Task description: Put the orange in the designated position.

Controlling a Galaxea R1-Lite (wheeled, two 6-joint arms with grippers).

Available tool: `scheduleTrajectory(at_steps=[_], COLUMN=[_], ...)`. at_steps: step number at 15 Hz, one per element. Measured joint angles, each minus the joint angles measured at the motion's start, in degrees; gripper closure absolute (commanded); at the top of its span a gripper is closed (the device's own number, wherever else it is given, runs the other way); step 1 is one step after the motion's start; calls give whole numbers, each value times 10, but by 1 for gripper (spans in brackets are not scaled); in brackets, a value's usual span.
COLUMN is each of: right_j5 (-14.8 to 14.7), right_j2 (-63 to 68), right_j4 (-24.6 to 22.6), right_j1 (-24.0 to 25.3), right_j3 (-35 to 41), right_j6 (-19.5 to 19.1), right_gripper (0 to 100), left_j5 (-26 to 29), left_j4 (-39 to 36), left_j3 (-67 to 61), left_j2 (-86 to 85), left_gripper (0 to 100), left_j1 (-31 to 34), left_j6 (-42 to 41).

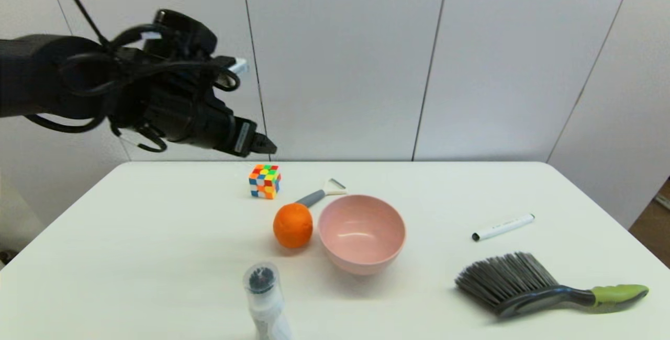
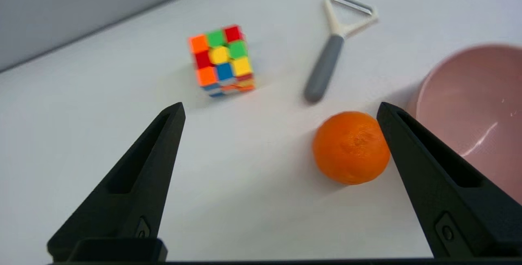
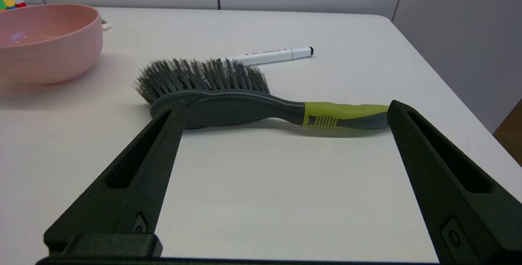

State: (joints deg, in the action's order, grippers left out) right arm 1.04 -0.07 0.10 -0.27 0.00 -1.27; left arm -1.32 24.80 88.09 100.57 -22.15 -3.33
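Observation:
The orange (image 1: 292,225) rests on the white table (image 1: 157,235), just left of the pink bowl (image 1: 361,233) and almost touching it. In the left wrist view the orange (image 2: 350,147) lies below and ahead, close to one of my fingers (image 2: 432,175). My left gripper (image 1: 261,145) hangs high above the table's far left part, open and empty, up and to the left of the orange. My right gripper (image 3: 285,110) is open over the near right part of the table, out of the head view.
A multicoloured puzzle cube (image 1: 265,181) and a grey-handled peeler (image 1: 319,193) lie behind the orange. A clear bottle (image 1: 266,298) stands at the front. A marker (image 1: 502,226) and a green-handled brush (image 1: 544,285) lie on the right.

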Motion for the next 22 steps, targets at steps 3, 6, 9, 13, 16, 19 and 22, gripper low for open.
scheduleTrajectory(at_steps=[3,6,9,13,16,19,22], right_j5=[0,0,0,0,0,0,0], right_j2=[0,0,0,0,0,0,0], right_j4=[0,0,0,0,0,0,0], right_j1=[0,0,0,0,0,0,0], right_j3=[0,0,0,0,0,0,0], right_j6=[0,0,0,0,0,0,0], right_gripper=[0,0,0,0,0,0,0], left_j5=[-1,0,7,19,21,24,47], left_j4=[-1,-19,-65,-148,-201,-221,-253], left_j3=[-14,-31,-71,-153,-197,-252,-325], left_j2=[-72,-148,-221,-311,-374,-434,-503], left_gripper=[0,0,0,0,0,0,0], left_j1=[57,112,141,148,159,169,171], left_j6=[4,6,10,29,57,60,44])
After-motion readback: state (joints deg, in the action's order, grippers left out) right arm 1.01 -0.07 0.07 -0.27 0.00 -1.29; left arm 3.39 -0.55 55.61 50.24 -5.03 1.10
